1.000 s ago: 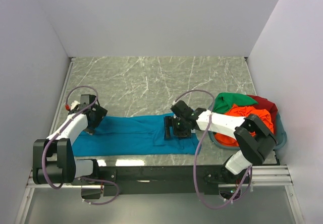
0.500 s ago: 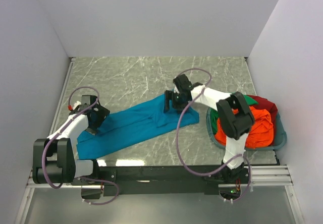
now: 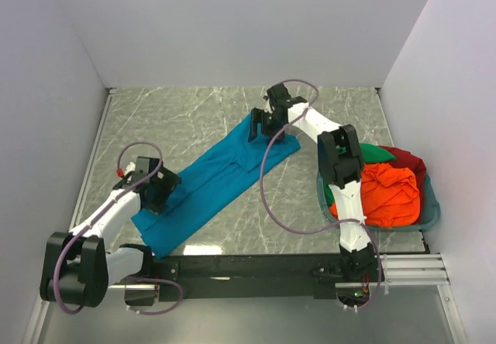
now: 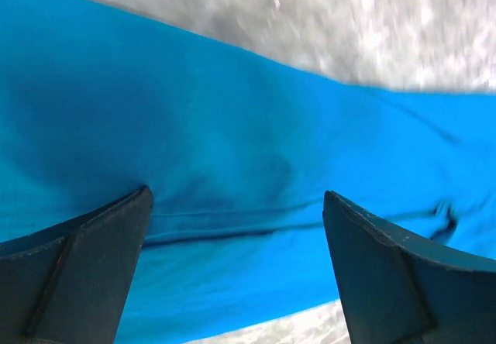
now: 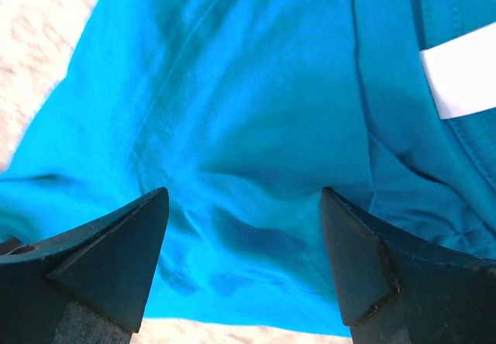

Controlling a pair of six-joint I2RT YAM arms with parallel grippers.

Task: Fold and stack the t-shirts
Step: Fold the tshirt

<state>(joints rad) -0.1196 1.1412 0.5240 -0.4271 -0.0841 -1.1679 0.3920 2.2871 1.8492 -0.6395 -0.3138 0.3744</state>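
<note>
The teal-blue t-shirt (image 3: 217,181) lies flat in a long diagonal strip on the marble table, from near left to far middle. My left gripper (image 3: 157,192) is open, its fingertips down on the shirt's near-left end; in the left wrist view (image 4: 236,193) the jaws stand wide apart over blue cloth (image 4: 232,127). My right gripper (image 3: 267,124) is open on the shirt's far-right end; the right wrist view (image 5: 244,191) shows wide jaws over wrinkled blue cloth (image 5: 248,88) and a white label (image 5: 457,80). Orange-red (image 3: 391,193), green (image 3: 364,154) and dark red (image 3: 408,159) shirts lie heaped in the basket.
The teal-grey plastic basket (image 3: 431,214) stands at the right near edge. White walls close in the table on the left, back and right. The right arm stretches far across, its cable looping over the table's middle. Bare marble (image 3: 186,119) shows at the far left.
My right gripper has swept from the near middle to the far middle, swinging the shirt's right end away. The shirt went from level to diagonal. My left gripper shifted nearer and right.
</note>
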